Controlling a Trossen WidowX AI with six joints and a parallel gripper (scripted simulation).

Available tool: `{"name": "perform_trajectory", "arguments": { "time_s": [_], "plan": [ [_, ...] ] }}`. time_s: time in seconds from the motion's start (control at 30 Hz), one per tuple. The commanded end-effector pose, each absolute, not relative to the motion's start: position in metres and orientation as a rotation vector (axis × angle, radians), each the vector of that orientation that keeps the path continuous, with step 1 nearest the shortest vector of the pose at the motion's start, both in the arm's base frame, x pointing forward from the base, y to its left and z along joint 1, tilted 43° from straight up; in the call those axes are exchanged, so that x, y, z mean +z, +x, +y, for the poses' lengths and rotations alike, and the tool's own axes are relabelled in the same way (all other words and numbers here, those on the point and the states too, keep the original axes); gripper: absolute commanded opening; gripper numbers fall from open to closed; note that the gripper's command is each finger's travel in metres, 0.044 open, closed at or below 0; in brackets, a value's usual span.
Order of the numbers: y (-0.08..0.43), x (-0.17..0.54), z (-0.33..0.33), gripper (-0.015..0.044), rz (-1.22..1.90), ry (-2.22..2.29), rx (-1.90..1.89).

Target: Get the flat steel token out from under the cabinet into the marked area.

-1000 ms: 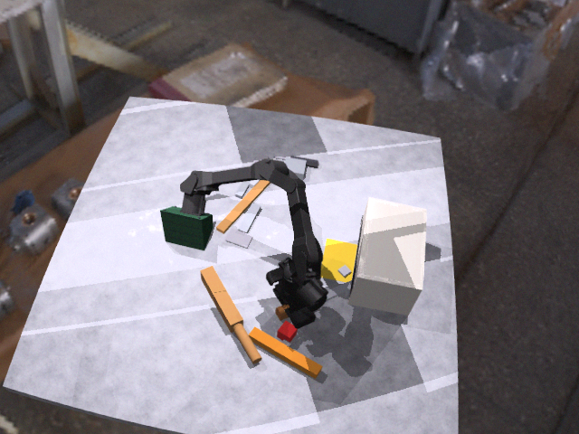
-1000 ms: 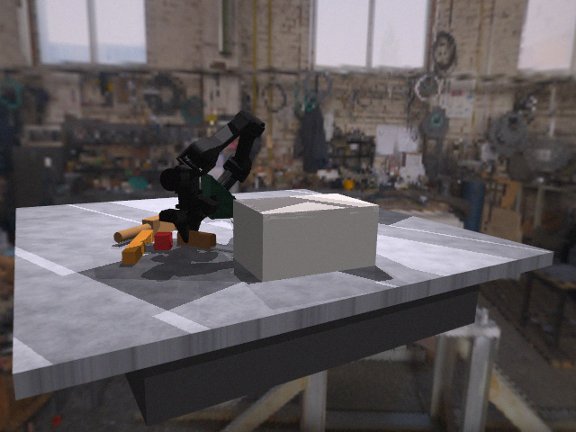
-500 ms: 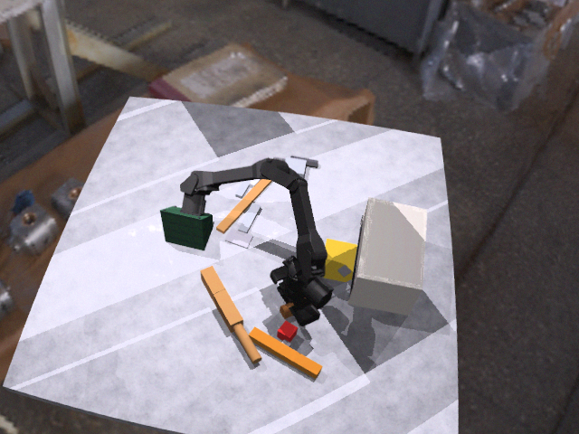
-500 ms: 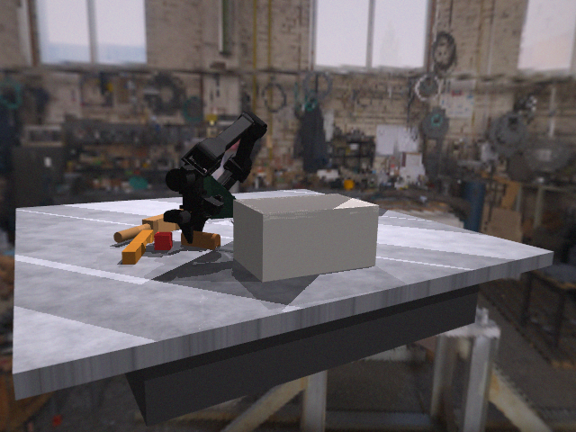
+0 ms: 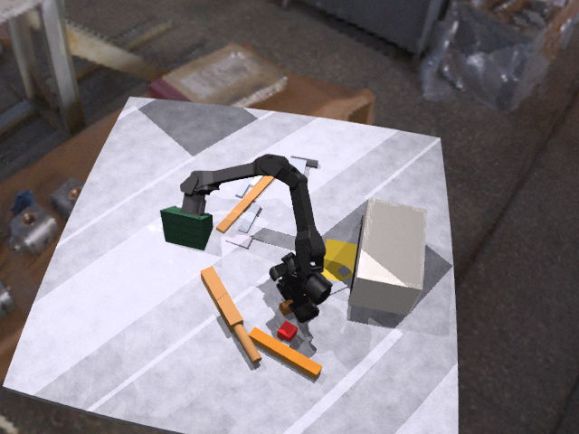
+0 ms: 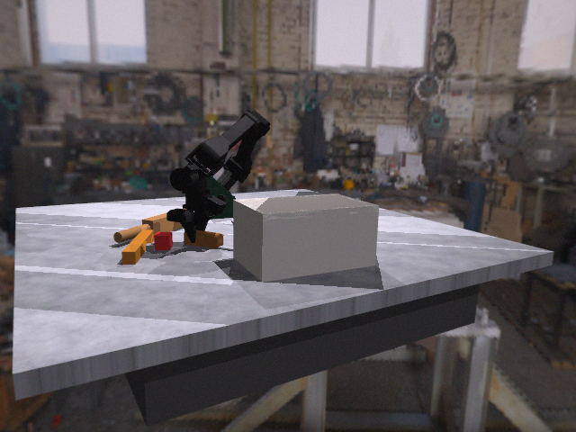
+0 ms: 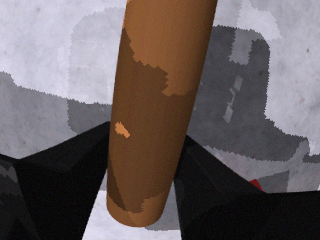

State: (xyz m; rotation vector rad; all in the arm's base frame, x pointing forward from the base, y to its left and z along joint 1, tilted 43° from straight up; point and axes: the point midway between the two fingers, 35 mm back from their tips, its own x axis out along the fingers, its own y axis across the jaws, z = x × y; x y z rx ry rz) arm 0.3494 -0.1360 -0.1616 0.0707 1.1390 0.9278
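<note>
The flat grey token lies on the yellow marked area, near its corner by the cabinet. It looks flat and inside the yellow. My gripper is shut on the round orange-brown handle of a tool, low over the table. The tool's thin grey rod points at the cabinet's front edge, beside the token with a small gap. Whether its tip reaches under the cabinet I cannot tell.
A red block stands close to the gripper. An orange bar and a wooden piece with a round handle lie beyond it. Another orange bar, flat plates and a dark-headed tool lie farther back.
</note>
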Motion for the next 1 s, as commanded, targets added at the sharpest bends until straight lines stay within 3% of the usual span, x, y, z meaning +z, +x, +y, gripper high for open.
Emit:
{"name": "perform_trajectory", "arguments": {
  "time_s": [0.0,0.97],
  "plan": [
    [0.346,-0.159,-0.131,0.0,1.136,0.081,0.933],
    [0.331,-0.152,-0.12,0.0,1.137,0.082,0.933]
  ]
}}
